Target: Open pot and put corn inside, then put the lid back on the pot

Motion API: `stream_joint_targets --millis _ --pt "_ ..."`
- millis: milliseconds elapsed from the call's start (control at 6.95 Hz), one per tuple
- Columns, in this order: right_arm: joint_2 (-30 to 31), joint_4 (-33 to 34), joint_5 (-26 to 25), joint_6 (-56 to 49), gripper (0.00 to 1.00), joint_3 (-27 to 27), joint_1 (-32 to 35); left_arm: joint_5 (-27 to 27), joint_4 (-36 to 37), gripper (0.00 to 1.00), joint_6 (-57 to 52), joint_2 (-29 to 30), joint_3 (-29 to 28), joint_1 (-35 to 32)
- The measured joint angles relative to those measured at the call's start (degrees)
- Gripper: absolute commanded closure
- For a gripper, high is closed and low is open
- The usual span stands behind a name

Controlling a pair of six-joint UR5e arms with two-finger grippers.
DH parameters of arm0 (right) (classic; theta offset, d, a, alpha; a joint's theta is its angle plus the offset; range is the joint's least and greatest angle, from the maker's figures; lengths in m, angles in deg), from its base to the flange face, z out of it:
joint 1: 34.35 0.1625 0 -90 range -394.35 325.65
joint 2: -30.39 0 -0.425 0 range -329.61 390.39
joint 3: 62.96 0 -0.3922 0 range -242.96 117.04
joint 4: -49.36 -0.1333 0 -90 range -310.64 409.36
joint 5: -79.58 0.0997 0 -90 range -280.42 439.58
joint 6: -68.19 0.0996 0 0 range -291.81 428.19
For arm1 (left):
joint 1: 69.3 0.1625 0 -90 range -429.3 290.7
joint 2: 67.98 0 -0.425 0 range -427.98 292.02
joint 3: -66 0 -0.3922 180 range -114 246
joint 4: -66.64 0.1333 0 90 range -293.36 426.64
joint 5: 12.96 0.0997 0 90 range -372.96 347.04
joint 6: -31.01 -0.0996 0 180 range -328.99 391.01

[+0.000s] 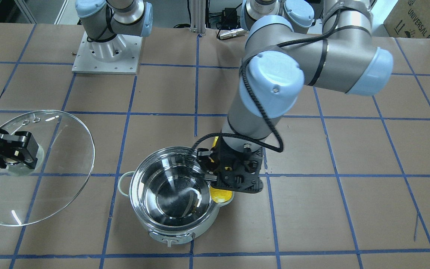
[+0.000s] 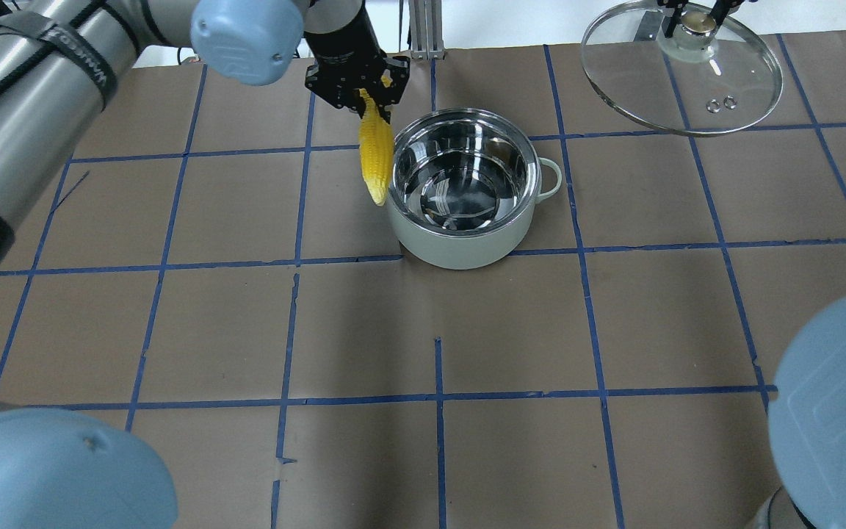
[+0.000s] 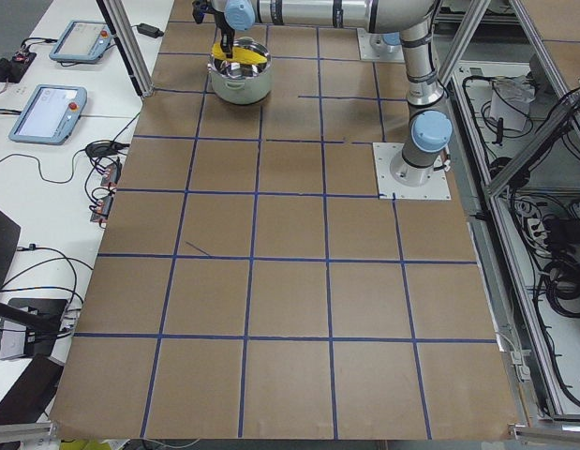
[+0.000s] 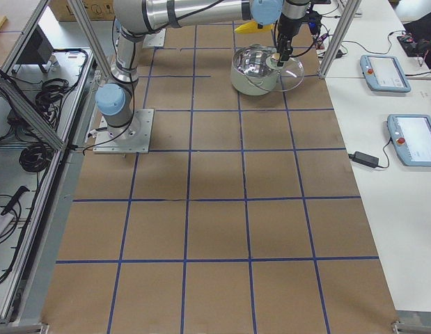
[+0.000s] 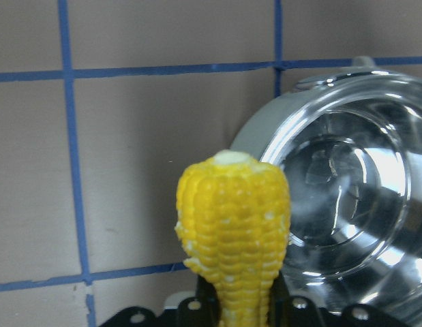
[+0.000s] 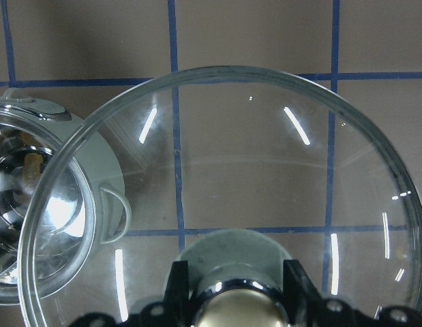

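Observation:
The pot (image 1: 174,194) stands open and empty on the brown table; it also shows in the overhead view (image 2: 460,246). My left gripper (image 2: 366,103) is shut on the yellow corn (image 2: 377,153), which hangs tip down just outside the pot's rim on my left side. The corn also shows in the front view (image 1: 220,195) and the left wrist view (image 5: 232,211), with the pot (image 5: 347,197) beside it. My right gripper (image 2: 698,18) is shut on the knob of the glass lid (image 2: 687,88). It holds the lid (image 1: 62,164) tilted in the air, to the right of and beyond the pot.
The right arm's base plate (image 1: 106,56) is bolted to the table at the robot side. An aluminium post (image 2: 423,29) stands at the far edge. Blue tape lines grid the table. Control pendants (image 4: 386,69) lie on a side bench.

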Motion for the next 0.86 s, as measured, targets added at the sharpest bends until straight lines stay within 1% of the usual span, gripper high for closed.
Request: stream_joint_targets --millis 144,432,576,720,864 --pt "0.0 0.0 0.0 0.0 0.92 -0.1 0.0 0.1 0.6 0.71 0.4 2.8 -1.6 -1.7" --pt "0.0 0.1 0.0 -0.1 0.92 -0.2 0.0 0.1 1.8 0.65 0.6 6.8 -3.9 -3.6" --pt "0.0 0.1 0.0 -0.1 0.92 -0.2 0.0 0.1 2.0 0.23 0.6 8.0 -4.3 -4.3" --pt "-0.1 0.1 0.0 0.0 0.92 -0.2 0.0 0.1 2.4 0.01 0.6 9.0 -4.4 -4.6" --pt "-0.2 0.1 0.0 0.0 0.92 -0.2 0.0 0.2 3.8 0.0 0.6 10.0 -4.2 -4.7"
